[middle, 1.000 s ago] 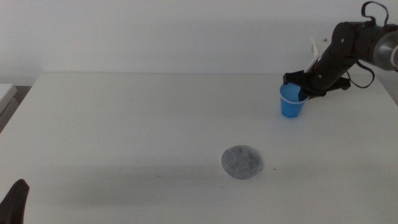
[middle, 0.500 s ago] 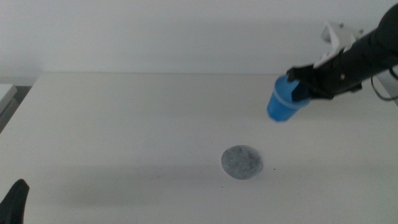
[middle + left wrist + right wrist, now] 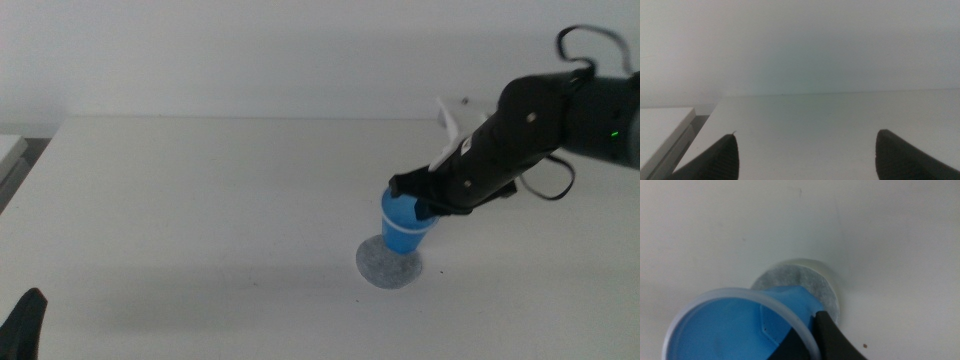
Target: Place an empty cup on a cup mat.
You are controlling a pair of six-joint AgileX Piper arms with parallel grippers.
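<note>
Blue plastic, the cup (image 3: 407, 225) hangs pinched by its rim in the right pincer (image 3: 424, 203), directly above the speckled grey cup mat (image 3: 385, 265) on the white bench (image 3: 200, 200). Whether its base touches the mat is unclear. The left pincer (image 3: 805, 155) waits spread, well apart.

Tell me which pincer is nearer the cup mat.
Right. The right pincer holds the cup just over the cup mat; the left pincer waits at the table's near-left corner.
</note>
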